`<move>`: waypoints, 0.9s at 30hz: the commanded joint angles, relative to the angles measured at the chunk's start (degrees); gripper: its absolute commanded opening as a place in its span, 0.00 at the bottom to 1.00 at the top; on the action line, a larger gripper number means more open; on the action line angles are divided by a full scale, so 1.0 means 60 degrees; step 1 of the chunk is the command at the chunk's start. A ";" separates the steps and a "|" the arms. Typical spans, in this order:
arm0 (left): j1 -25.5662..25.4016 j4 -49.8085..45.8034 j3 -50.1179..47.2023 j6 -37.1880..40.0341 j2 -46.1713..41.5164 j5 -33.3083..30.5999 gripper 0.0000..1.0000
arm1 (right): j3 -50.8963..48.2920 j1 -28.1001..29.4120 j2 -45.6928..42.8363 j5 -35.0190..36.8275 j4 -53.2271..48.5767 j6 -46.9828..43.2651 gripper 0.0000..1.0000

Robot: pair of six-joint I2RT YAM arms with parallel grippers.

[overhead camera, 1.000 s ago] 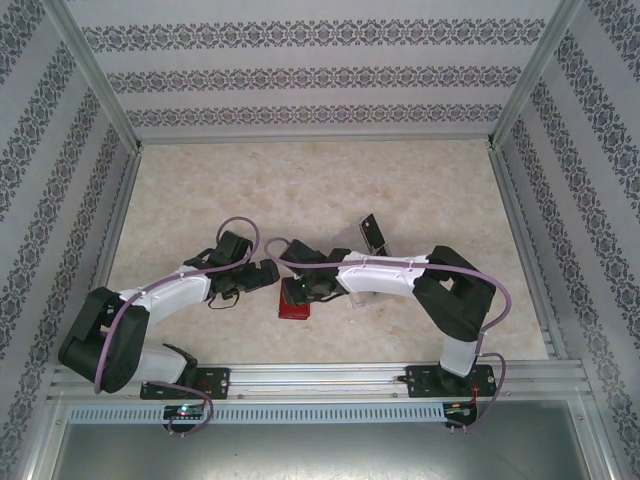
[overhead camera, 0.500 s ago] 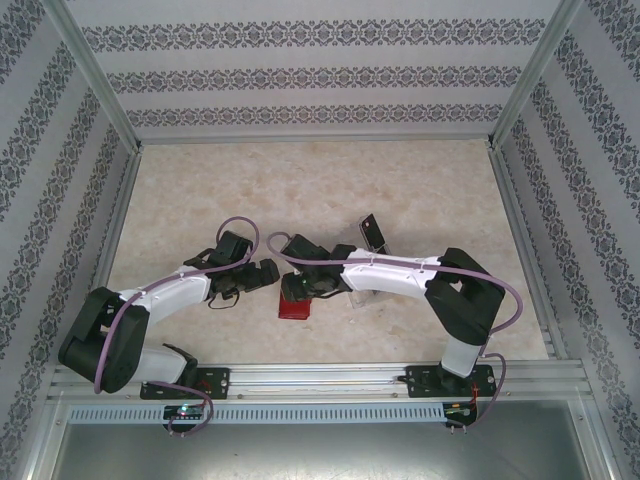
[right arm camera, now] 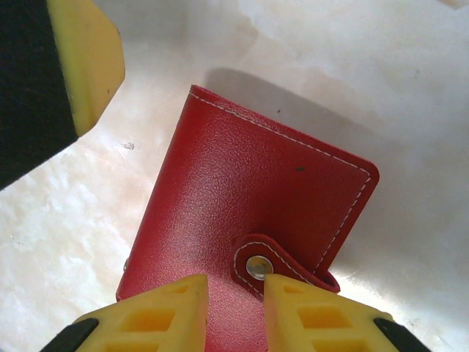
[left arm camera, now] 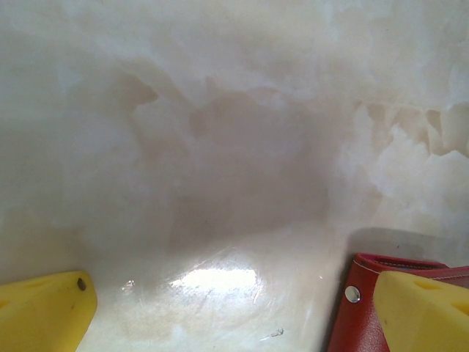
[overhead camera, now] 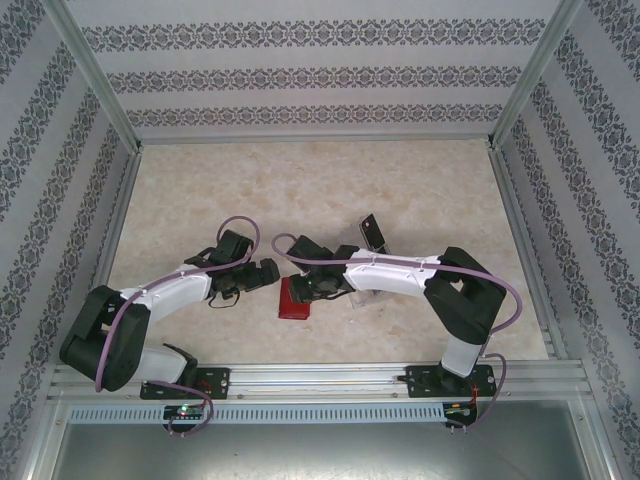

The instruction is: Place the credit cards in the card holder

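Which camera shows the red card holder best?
Right wrist: the card holder shows nearly whole, closed, snap fastened. Top external has it small, partly under the right arm; left wrist catches one corner.

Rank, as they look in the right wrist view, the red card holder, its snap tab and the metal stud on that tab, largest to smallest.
1. card holder
2. snap tab
3. metal stud
None look alike.

Overhead camera looks down; close wrist cameras share the card holder.
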 commanded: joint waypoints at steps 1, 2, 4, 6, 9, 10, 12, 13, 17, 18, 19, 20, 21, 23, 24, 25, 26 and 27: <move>-0.0544 -0.0025 -0.0627 -0.0386 0.0998 0.2014 1.00 | 0.0004 -0.0028 0.0288 0.0136 -0.0026 -0.0068 0.27; -0.0542 -0.0015 -0.0628 -0.0384 0.1014 0.2013 1.00 | 0.0028 -0.0022 0.0341 0.0132 -0.0012 -0.0084 0.27; -0.0537 -0.0005 -0.0618 -0.0388 0.1002 0.2008 1.00 | 0.0073 -0.0015 0.0409 0.0121 -0.0004 -0.0095 0.27; -0.0544 -0.0005 -0.0614 -0.0388 0.1017 0.2014 1.00 | 0.0133 -0.0008 0.0488 0.0106 -0.0004 -0.0114 0.27; -0.0543 0.0003 -0.0615 -0.0387 0.1013 0.2032 1.00 | 0.0243 0.0007 0.0585 0.0072 -0.0055 -0.0165 0.25; -0.0549 0.0027 -0.0626 -0.0386 0.1015 0.2026 1.00 | 0.0266 0.0035 0.0586 0.0069 -0.0068 -0.0173 0.25; -0.0539 0.0038 -0.0644 -0.0386 0.1014 0.2037 0.99 | 0.0309 0.0073 0.0580 0.0097 -0.0140 -0.0201 0.24; -0.0549 0.0051 -0.0644 -0.0385 0.1016 0.2048 1.00 | 0.0336 0.0094 0.0556 0.0151 -0.0196 -0.0229 0.23; -0.0546 0.0123 -0.0659 -0.0385 0.1040 0.2083 1.00 | 0.0597 0.0175 0.0592 0.0394 -0.0527 -0.0394 0.23; -0.0551 0.0145 -0.0658 -0.0385 0.1055 0.2106 0.99 | 0.0657 0.0195 0.0613 0.0447 -0.0591 -0.0442 0.22; -0.0550 0.0162 -0.0659 -0.0384 0.1083 0.2118 0.99 | 0.0712 0.0205 0.0642 0.0464 -0.0650 -0.0473 0.22; -0.0555 0.0171 -0.0658 -0.0392 0.1098 0.2114 1.00 | 0.0770 0.0239 0.0673 0.0494 -0.0695 -0.0515 0.21; -0.0560 0.0183 -0.0667 -0.0392 0.1100 0.2118 1.00 | 0.0814 0.0253 0.0708 0.0519 -0.0754 -0.0530 0.21; -0.0561 0.0211 -0.0696 -0.0406 0.1108 0.2134 1.00 | 0.0880 0.0271 0.0811 0.0524 -0.0831 -0.0537 0.20; -0.0556 0.0234 -0.0704 -0.0399 0.1104 0.2141 1.00 | 0.0871 0.0271 0.0859 0.0516 -0.0846 -0.0528 0.20; -0.0557 0.0247 -0.0729 -0.0403 0.1111 0.2151 0.99 | 0.0855 0.0269 0.0904 0.0497 -0.0846 -0.0514 0.20; -0.0556 0.0255 -0.0731 -0.0399 0.1112 0.2144 1.00 | 0.0831 0.0271 0.0944 0.0496 -0.0846 -0.0508 0.20; -0.0550 0.0264 -0.0736 -0.0399 0.1102 0.2143 1.00 | 0.0810 0.0274 0.0965 0.0498 -0.0824 -0.0497 0.20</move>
